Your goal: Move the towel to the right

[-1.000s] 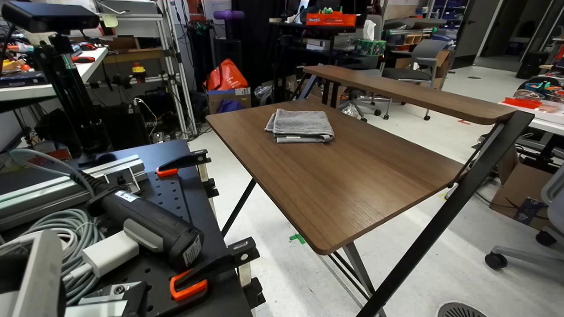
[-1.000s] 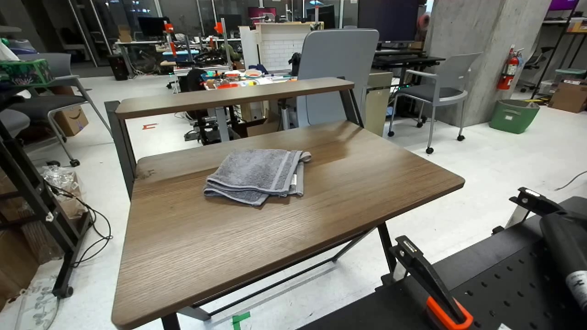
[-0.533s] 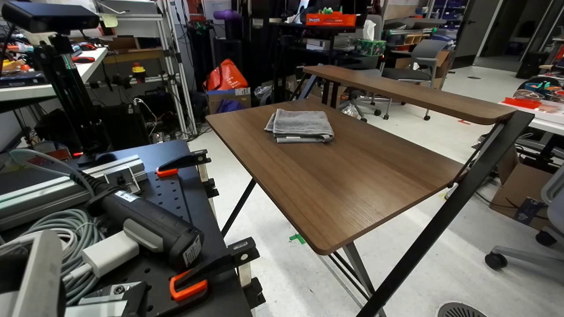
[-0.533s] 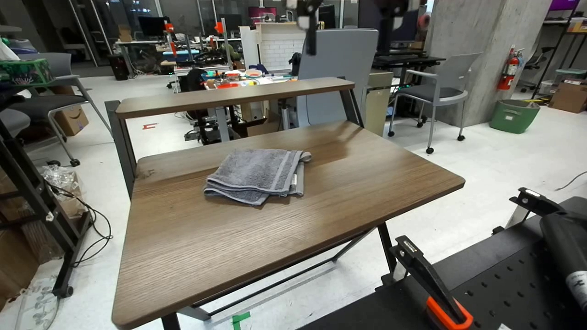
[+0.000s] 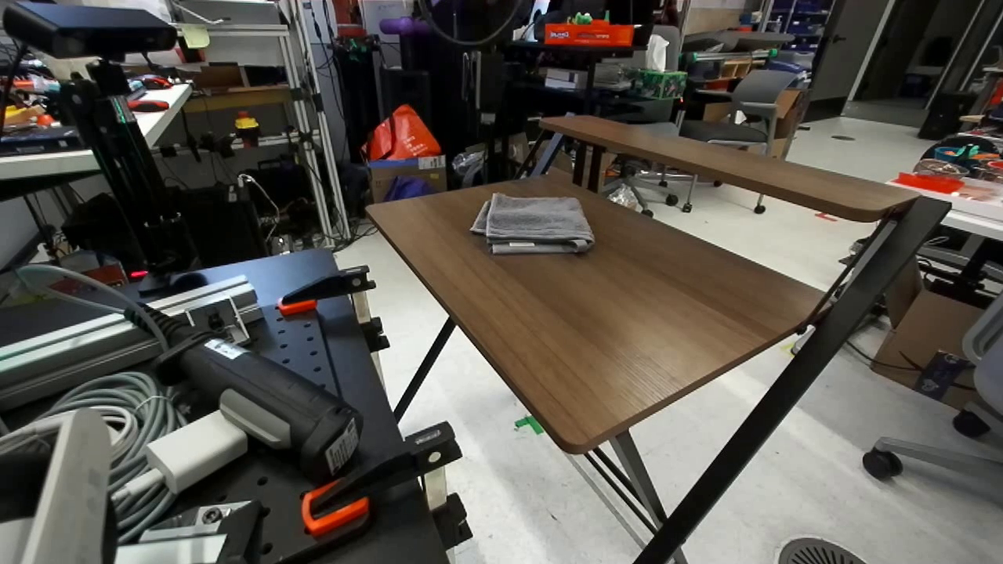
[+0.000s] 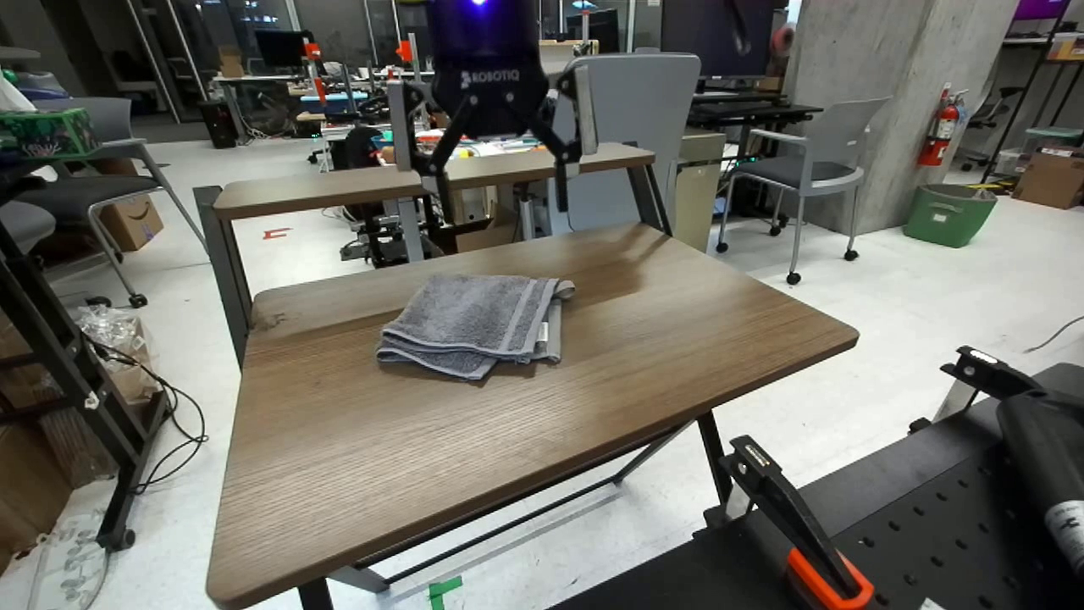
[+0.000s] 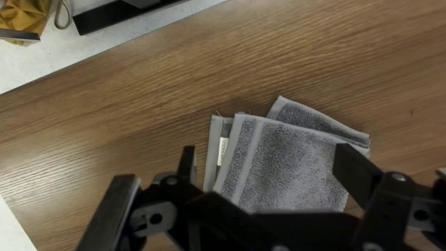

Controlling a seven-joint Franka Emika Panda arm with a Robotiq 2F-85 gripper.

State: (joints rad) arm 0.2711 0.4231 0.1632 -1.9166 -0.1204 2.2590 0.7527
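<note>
The towel (image 5: 539, 222) is a small folded grey cloth lying flat on the brown tabletop (image 5: 627, 337). It shows in both exterior views (image 6: 474, 315) and in the wrist view (image 7: 289, 164), with a white label at one edge. My gripper (image 6: 504, 193) hangs above the tabletop with its fingers pointing down, wide apart and empty. In the wrist view my gripper (image 7: 268, 158) has its fingers on either side of most of the towel in the picture, and its body hides the towel's near edge. The gripper is apart from the towel.
A raised brown shelf (image 6: 440, 176) runs along one long side of the table and also shows in an exterior view (image 5: 705, 166). A black perforated bench (image 5: 302, 345) with orange-handled clamps (image 6: 826, 576) stands beside the table. Office chairs (image 6: 804, 161) stand around.
My gripper has come into view from the top and moved down and left in an exterior view, now above the towel. Its fingers stay apart. The towel has not moved.
</note>
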